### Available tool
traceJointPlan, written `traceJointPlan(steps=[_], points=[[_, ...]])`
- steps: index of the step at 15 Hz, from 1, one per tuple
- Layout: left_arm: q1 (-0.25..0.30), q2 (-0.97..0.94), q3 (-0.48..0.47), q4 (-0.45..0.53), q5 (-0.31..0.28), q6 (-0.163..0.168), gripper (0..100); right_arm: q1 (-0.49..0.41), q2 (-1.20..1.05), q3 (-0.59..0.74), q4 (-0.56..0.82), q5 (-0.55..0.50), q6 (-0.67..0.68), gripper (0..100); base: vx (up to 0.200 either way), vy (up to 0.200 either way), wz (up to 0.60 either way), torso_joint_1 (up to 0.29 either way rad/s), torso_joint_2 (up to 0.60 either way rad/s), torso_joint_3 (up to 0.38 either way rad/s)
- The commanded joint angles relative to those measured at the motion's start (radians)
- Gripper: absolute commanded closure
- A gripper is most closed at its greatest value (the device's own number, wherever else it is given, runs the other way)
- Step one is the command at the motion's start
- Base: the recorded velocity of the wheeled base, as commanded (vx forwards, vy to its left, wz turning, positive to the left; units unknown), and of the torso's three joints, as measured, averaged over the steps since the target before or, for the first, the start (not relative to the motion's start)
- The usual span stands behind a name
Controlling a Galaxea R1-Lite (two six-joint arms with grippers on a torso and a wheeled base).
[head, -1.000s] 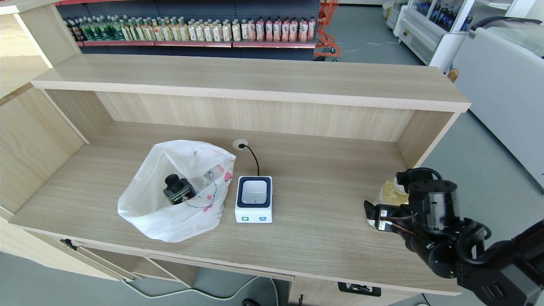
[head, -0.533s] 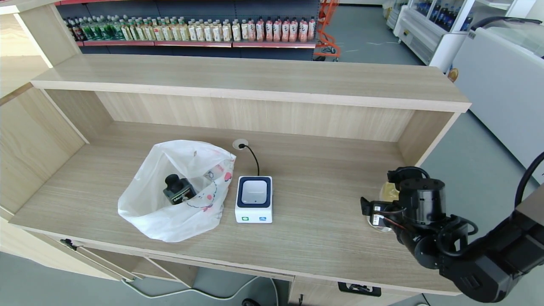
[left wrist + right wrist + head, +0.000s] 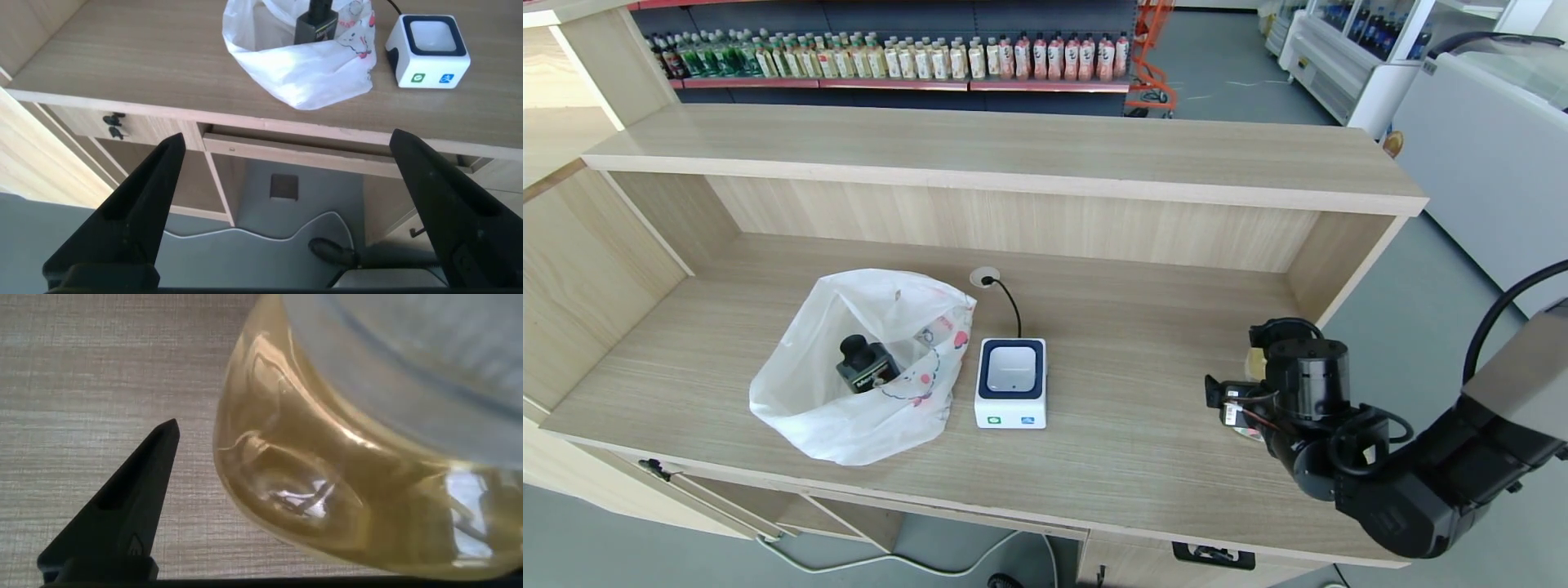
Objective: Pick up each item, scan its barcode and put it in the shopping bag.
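A bottle of yellowish liquid (image 3: 351, 474) is standing at the right end of the counter (image 3: 1135, 343), and the right gripper (image 3: 282, 433) is being held open close to it, bare counter showing between one finger (image 3: 122, 514) and the bottle. The left gripper (image 3: 288, 139) is being held wide open and empty out past the near edge. The white shopping bag (image 3: 849, 416), a dark item (image 3: 866, 365) inside, is lying just left of the scanner (image 3: 1010, 382).

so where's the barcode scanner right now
In the head view the barcode scanner stands near the middle of the counter, close beside the shopping bag, on its right.
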Motion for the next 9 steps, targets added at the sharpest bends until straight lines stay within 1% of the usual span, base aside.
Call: traceJointPlan(steps=[1,3,4,9], points=[[0.000,0.000,0.000,0.000,0.000,0.000,0,0.002,0.005,-0.004,-0.007,0.002,0.000,0,0.000,0.000,0.00,0.000,0.00,0.000],[0.000,0.000,0.000,0.000,0.000,0.000,0,0.002,0.002,0.002,-0.039,0.019,-0.011,0,0.000,0.000,0.00,0.000,0.00,0.000],[0.000,0.000,0.000,0.000,0.000,0.000,0,-0.001,-0.004,0.003,-0.041,0.027,-0.034,100,0.000,0.000,0.00,0.000,0.00,0.000],[0.000,0.000,0.000,0.000,0.000,0.000,0,-0.009,-0.015,0.012,-0.041,0.031,-0.068,100,0.000,0.000,0.00,0.000,0.00,0.000]])
